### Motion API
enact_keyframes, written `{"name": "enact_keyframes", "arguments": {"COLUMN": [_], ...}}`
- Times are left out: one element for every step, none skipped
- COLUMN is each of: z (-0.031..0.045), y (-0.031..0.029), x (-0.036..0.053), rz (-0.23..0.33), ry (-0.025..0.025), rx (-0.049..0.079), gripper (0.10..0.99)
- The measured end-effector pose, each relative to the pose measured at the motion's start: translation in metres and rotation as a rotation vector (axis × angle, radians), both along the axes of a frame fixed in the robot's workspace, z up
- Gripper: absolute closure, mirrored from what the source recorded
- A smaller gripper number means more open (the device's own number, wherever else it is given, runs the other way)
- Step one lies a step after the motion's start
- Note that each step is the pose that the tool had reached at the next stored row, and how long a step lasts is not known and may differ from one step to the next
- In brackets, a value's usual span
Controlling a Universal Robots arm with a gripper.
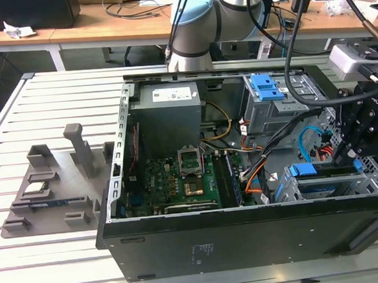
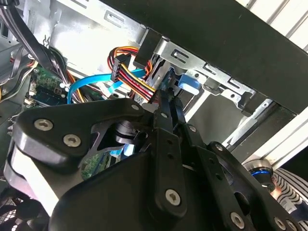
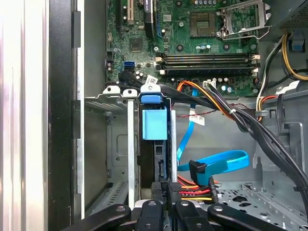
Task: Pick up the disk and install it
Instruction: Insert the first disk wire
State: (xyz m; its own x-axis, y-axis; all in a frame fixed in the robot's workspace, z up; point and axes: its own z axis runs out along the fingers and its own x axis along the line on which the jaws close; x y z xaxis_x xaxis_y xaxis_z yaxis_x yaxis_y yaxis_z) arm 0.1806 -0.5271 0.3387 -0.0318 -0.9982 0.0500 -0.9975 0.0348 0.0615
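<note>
Exterior view: an open desktop tower (image 1: pixel 242 177) lies on its side on a slatted metal workbench (image 1: pixel 51 98), and the arm's black gripper (image 1: pixel 356 145) reaches into the drive cage (image 1: pixel 336 182) at the case's corner toward the exterior view's right. The disk (image 1: pixel 319 171), marked by its blue carrier, stands edge-on in that cage directly beneath the tool. The step in hand looks like the install itself, with the drive already in its slot. A grey power supply (image 1: pixel 169 117) at the far edge of the case carries a white label, its print too small to read. A grey fixture tray (image 1: pixel 50 188) sits apart on the bench.

Second wrist view: the fingers (image 2: pixel 166 113) run close together toward the blue carrier tab (image 2: pixel 188 83) next to a bundle of red, yellow and black power wires (image 2: pixel 132 72). Whether they pinch the drive's edge cannot be told.

First wrist view: the disk (image 3: pixel 155 124) sits upright between the cage's steel rails, blue handle toward the motherboard (image 3: pixel 202 43), the gripper (image 3: pixel 166 195) at its near end. A blue data cable (image 3: pixel 221 161) loops just beside it. In my judgement, seating calls for a straight push along the rails. No label is legible.
</note>
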Motion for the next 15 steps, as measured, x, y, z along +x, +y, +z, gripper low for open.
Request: {"name": "enact_keyframes", "arguments": {"z": [0.0, -0.0002, 0.012, 0.0168, 0.022, 0.026, 0.0286, 0.0312, 0.0351, 0.0389, 0.0407, 0.0424, 0.0432, 0.0435, 0.0435], "y": [0.0, 0.0, 0.0025, 0.0042, 0.0058, 0.0069, 0.0073, 0.0075, 0.0077, 0.0077, 0.0077, 0.0077, 0.0077, 0.0077, 0.0077], "x": [0.0, 0.0, -0.0001, 0.0, -0.0001, 0.0, 0.0, 0.0, 0.0, 0.0, 0.0, 0.0, 0.0, 0.0, 0.0], "rz": [0.0, 0.0, 0.0, 0.0, 0.0, 0.0, 0.0, 0.0, 0.0, 0.0, 0.0, 0.0, 0.0, 0.0, 0.0], "ry": [0.0, 0.0001, 0.0, 0.0001, 0.0, 0.0, 0.0, 0.0, 0.0, 0.0, 0.0, 0.0, 0.0, 0.0001, 0.0001], "rx": [0.0, 0.0, 0.0, 0.0, 0.0, 0.0, 0.0, 0.0, 0.0, 0.0, 0.0, 0.0, 0.0, 0.0, 0.0], "gripper": [0.922, 0.847, 0.847, 0.859, 0.984, 0.98, 0.98, 0.98, 0.98, 0.98, 0.98, 0.98, 0.98, 0.98, 0.98]}}
